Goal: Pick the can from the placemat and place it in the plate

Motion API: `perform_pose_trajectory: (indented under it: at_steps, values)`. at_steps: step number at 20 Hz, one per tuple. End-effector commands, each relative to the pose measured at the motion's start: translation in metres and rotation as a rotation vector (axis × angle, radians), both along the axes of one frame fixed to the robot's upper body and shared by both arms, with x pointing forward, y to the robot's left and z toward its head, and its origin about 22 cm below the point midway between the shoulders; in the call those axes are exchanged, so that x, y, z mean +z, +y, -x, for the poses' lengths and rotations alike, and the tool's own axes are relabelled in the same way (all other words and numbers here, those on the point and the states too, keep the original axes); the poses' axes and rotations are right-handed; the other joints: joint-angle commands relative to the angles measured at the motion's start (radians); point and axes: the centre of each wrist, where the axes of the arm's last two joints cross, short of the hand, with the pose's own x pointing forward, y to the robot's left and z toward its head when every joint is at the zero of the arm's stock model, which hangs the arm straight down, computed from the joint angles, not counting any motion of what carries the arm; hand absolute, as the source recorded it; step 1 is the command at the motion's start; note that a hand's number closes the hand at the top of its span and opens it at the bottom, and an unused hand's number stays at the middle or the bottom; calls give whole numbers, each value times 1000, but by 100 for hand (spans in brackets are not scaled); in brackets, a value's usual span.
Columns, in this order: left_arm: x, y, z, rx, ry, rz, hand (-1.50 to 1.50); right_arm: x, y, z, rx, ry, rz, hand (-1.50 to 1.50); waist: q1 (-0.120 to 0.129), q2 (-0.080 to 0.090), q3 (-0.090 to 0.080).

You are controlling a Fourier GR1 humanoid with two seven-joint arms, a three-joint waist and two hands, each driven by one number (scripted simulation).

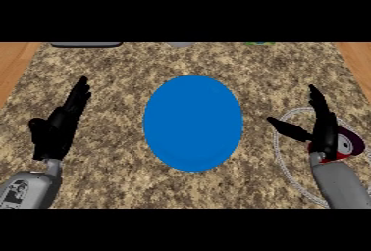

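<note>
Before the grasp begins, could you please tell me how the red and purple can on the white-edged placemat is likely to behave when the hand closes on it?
The red and purple can looks rigid. Its round form could roll away if nudged sideways. The open right hand hides most of it, so whether it stands upright is unclear.

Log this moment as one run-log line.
stage: pre-grasp | right hand: open, beside can on placemat | left hand: open, resting at left | plate: holds nothing
</note>
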Motion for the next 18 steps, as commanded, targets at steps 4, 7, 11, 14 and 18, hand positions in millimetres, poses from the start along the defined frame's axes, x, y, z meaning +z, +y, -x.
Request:
perform_pose_trajectory:
  at_steps: [4,7,11,14,18]
  values:
    - [-7,-12,-19,7,16,3,0,12,-17,22,-98,8,253,-150,-11,-6,2]
    - [3,-14,-17,16,13,0,0,53,-27,33,-119,-33,319,-150,-13,-11,2]
    - [1,-10,-14,3,22,19,0,80,-35,49,-136,155,396,-150,-15,-12,1]
    - [-8,-11,-17,15,20,-1,0,111,-43,45,-92,374,426,-150,-20,-10,-2]
    - [1,-8,-15,16,14,-4,0,147,-37,46,-81,559,398,-150,-3,-12,0]
